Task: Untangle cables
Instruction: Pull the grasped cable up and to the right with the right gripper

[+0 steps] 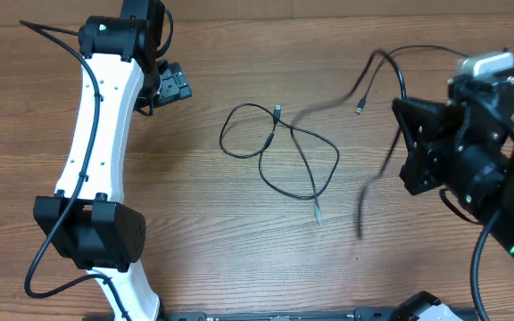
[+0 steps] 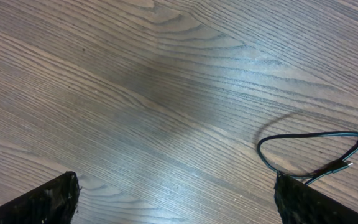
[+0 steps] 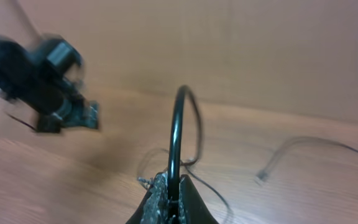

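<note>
The surface is a brown wooden table [image 1: 239, 267] with strong grain. Behind it, in the right wrist view, stands a plain tan wall.

At the left, the left claw [image 1: 171, 86] hangs low over bare wood. Its jaws are spread fully wide and nothing is between them. Its fingertips [image 2: 42, 202] show only at the bottom corners of its own camera. We judge that it is kept wide like this to be ready for a grasp.

To the right of this claw, near it but apart, lies the looped cable [image 1: 279, 152]. It makes two loops that cross one another, with a silver plug tip [image 1: 277, 111] on the side nearer the left claw. In the left wrist view one loop lies just ahead of the claw's right finger, so the reach would be short.

Further right, the right claw [image 3: 171, 198] has its jaws pressed together on the held cable [image 3: 178, 124]. From the fingers the cord rises in an arc and then falls toward the table. This claw is raised well above the wood, and we think it is raised in order to draw the cord out of the loops. The cord's pale plug [image 3: 261, 177] is to the left of the claw and looks blurred. We cannot tell whether the held cable crosses the looped cable or only passes above it.
</note>
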Controlling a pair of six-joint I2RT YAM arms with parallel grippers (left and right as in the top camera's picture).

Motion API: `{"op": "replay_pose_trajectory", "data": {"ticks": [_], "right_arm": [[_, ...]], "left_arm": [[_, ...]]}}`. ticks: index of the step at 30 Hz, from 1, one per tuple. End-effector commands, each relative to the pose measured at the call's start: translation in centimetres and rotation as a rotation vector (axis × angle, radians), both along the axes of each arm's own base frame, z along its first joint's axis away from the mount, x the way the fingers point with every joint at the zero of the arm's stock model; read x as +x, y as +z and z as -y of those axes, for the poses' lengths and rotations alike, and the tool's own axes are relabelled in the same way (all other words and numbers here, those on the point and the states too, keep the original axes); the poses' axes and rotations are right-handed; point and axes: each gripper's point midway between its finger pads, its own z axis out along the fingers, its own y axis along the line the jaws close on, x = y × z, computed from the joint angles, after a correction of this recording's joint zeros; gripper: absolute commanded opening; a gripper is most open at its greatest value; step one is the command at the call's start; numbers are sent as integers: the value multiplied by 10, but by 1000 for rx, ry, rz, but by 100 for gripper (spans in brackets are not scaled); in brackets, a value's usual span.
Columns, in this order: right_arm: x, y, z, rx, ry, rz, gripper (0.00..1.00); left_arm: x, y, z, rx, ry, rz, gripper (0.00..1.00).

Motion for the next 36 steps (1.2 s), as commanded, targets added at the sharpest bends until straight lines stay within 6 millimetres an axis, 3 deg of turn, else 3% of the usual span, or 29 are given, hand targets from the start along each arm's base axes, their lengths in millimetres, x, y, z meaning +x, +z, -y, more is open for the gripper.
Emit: {"op": "replay_pose_trajectory", "data": {"ticks": [1, 2, 6, 17, 23, 27, 29, 33, 36], "right_arm": [[2, -2, 30, -113, -122, 27, 4], [5, -2, 47, -104, -237, 22, 4], [7, 2, 70, -67, -398, 36, 4], [8, 15, 118, 28, -762, 109, 4], [30, 4, 107, 63, -802, 82, 4], [57, -4, 96, 158, -856, 70, 4], [71, -6, 86, 221, -856, 66, 4], [105, 0, 46, 362, -729, 63, 4], [117, 9, 29, 433, -663, 79, 4]], "left_arm": [[0, 4, 0, 19, -22, 10, 100], [0, 4, 0, 19, -22, 10, 100], [0, 4, 0, 19, -22, 10, 100], [-1, 4, 0, 19, -22, 10, 100], [0, 4, 0, 19, -22, 10, 100], [0, 4, 0, 19, -22, 10, 100], [0, 4, 0, 19, -22, 10, 100], [0, 4, 0, 19, -22, 10, 100], [0, 4, 0, 19, -22, 10, 100]]}}
